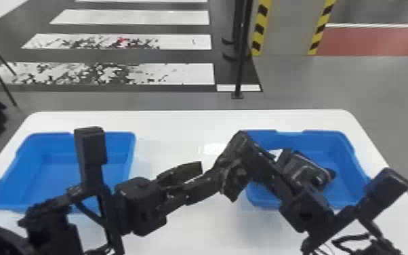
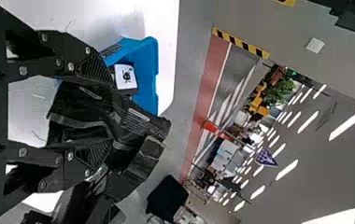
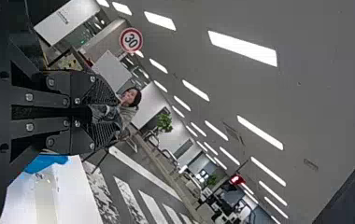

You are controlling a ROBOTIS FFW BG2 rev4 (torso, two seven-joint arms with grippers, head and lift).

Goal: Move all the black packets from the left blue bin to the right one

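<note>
- No black packet between the two grippers.
- Left gripper beside the right one; I can't tell whether it grips.
- Right gripper closed, hold unclear.
- Just beyond, black packets in the right blue bin.

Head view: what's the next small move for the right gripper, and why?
I'd probably ease the right gripper slowly toward the right bin: it shows between the left gripper and that bin, the two grippers crowded close together. What each grips I can't tell.
</note>
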